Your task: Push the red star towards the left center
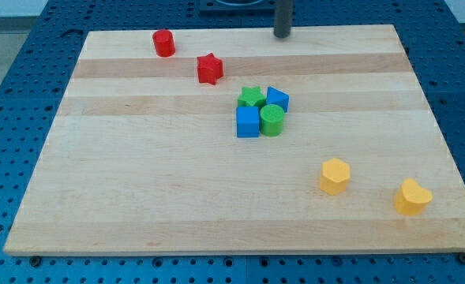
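My tip [283, 35] is at the desk's [137, 205] top edge. The red star [209, 69] sits down-left of it, apart. There are no fingers, just a rod.

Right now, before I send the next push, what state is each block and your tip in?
my tip: at the board's top edge, touching no block, up and to the view's right of the red star.
red star: flat on the board, alone.
red cylinder: upright, alone near the top.
green star, blue block, blue cube, green cylinder: packed in one cluster.
yellow hexagon: alone.
yellow heart: alone, near the right edge.
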Available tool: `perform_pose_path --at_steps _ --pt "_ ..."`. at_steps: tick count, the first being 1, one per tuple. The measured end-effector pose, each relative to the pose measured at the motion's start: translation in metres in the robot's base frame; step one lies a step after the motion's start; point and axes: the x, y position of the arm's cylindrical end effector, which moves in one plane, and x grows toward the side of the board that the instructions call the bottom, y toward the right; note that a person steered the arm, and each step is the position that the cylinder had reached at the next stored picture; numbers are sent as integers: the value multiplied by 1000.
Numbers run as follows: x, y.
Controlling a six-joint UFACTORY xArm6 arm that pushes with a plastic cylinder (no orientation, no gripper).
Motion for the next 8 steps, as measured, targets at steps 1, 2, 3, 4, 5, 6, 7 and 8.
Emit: perform_pose_path --at_steps 1,2,3,4,5,6,7,8 --pt "42 5" --pt "81 -31" --pt "96 -103" --pt "95 -132" --pt "88 -100" --pt "64 -92" --pt "53 -116" --pt "81 -155"
